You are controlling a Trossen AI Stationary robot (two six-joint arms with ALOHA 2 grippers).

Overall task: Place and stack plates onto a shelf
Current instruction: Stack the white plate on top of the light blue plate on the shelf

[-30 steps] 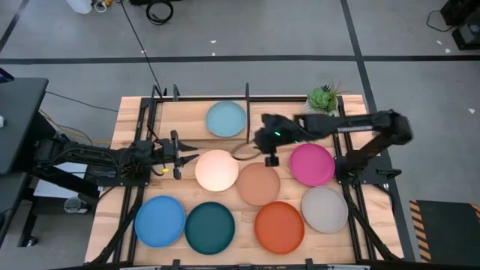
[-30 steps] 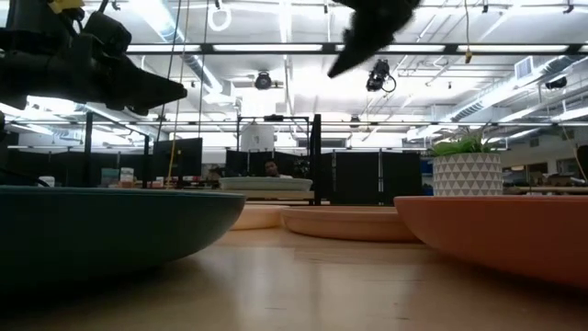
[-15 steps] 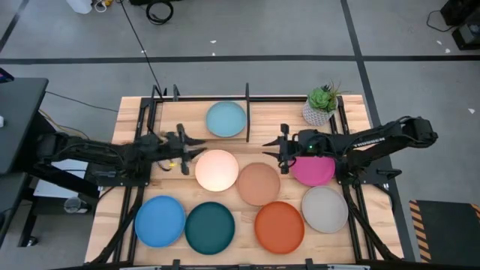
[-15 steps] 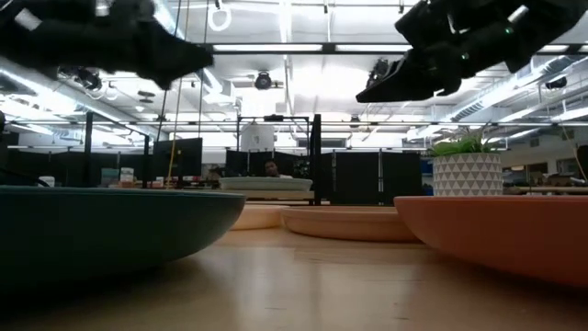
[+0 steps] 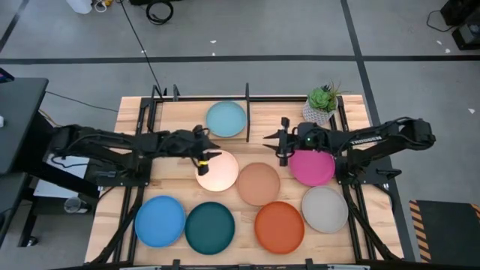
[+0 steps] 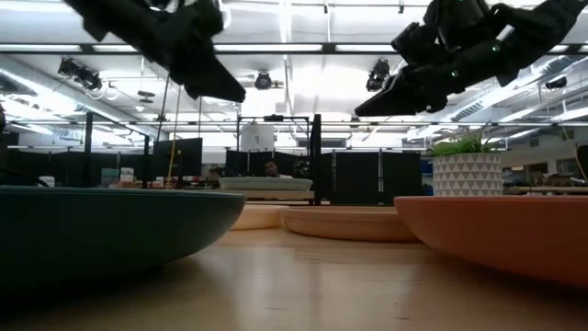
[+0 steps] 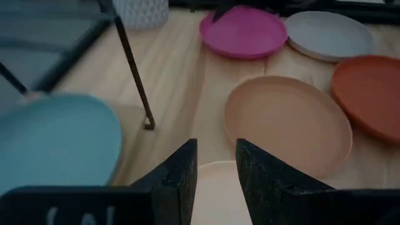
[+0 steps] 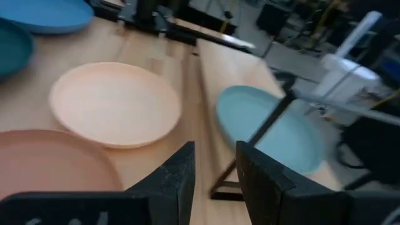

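Above the cream-white plate, the left pincer hovers, fingers parted narrowly and empty. Risk: too narrow a gap could strike the rim and push this plate into the peach plate just beside it. Right pincer hangs near the shelf divider, narrowly parted, empty.

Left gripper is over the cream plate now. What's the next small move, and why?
Probably lower the left gripper onto the near rim of the cream-white plate: its fingers are slightly apart above that plate, not yet gripping, and only the light blue plate is in the shelf.
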